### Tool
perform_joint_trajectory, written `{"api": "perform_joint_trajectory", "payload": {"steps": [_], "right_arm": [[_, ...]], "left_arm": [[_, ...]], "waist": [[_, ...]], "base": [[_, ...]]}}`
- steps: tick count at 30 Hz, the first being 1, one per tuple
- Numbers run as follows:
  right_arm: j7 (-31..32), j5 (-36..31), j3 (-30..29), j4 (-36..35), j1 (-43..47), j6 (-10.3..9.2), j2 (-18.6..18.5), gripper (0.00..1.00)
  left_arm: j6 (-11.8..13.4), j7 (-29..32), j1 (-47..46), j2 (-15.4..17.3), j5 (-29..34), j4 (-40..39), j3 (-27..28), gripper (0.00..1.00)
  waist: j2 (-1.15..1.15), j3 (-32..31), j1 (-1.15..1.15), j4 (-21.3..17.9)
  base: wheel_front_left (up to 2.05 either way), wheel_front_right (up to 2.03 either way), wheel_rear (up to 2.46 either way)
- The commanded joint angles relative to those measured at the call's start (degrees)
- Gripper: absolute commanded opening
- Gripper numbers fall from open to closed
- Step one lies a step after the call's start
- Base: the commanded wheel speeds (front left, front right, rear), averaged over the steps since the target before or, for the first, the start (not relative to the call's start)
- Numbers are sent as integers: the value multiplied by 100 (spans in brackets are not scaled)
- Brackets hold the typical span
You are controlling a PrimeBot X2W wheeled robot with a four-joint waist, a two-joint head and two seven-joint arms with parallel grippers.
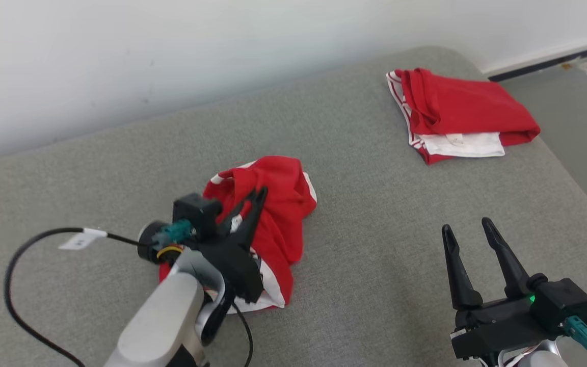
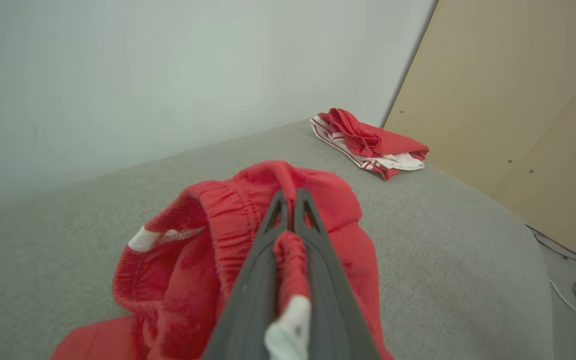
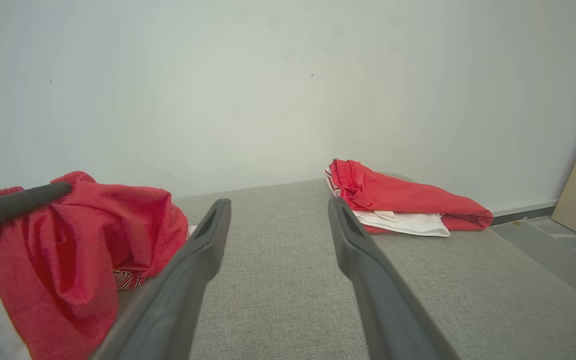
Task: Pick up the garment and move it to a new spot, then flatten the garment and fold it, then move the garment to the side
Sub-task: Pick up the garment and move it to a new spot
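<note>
A crumpled red garment [image 1: 278, 214] with white trim lies bunched on the grey cushion, left of centre. My left gripper [image 1: 260, 194] is shut on a fold of it; the left wrist view has the red cloth [image 2: 193, 250] pinched between the two dark fingers and raised a little off the surface. My right gripper [image 1: 467, 227] stands open at the lower right, well clear of the cloth, with nothing between its fingers [image 3: 203, 245]. From the right wrist, the bunched garment [image 3: 78, 240] is on the left with a left finger lying across its top.
A second red and white garment [image 1: 456, 114], folded, lies at the far right corner of the grey cushion [image 1: 375, 204]. A white wall runs behind. The cushion's right edge drops to a grey floor [image 1: 579, 112]. A black cable [image 1: 18, 260] loops from my left wrist.
</note>
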Motion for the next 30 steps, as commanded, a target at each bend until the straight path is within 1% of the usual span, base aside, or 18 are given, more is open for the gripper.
{"api": "perform_joint_trajectory", "payload": {"steps": [1,6,9,10,11,18,24,27,30], "right_arm": [[2,-9,-2,-4,-38,-6,15,100],[2,-28,7,13,-98,-6,-5,100],[3,-21,43,28,-100,-6,-40,100],[3,-13,62,50,-94,-6,-56,100],[3,-7,79,59,-84,-6,-61,100],[3,21,135,70,-3,-6,-92,100],[3,38,138,78,103,-6,-121,100],[3,43,140,72,155,-6,-136,100],[3,39,126,43,187,-6,-160,100]], "left_arm": [[20,-115,76,12,-76,147,-94,0],[95,-426,33,12,-260,756,-483,0],[149,-594,-57,11,-399,988,-676,0],[183,-684,-95,10,-494,1082,-794,93],[228,-730,-117,12,-524,1103,-829,100],[379,-885,-71,12,-716,1108,-988,100],[501,-945,88,12,-765,902,-904,100],[534,-942,240,76,-642,638,-766,100],[591,-944,562,188,-454,133,-569,100]], "waist": [[0,184,-1,-35],[0,268,-1,5],[0,229,-1,48],[0,166,-1,92],[0,130,-1,111],[0,-101,-1,288],[0,-289,-1,506],[0,-383,-1,620],[0,-467,-1,735]], "base": [[0,0,0],[0,0,0],[0,0,0],[0,0,0],[0,0,0],[0,0,0],[0,0,0],[0,0,0],[0,0,0]]}}
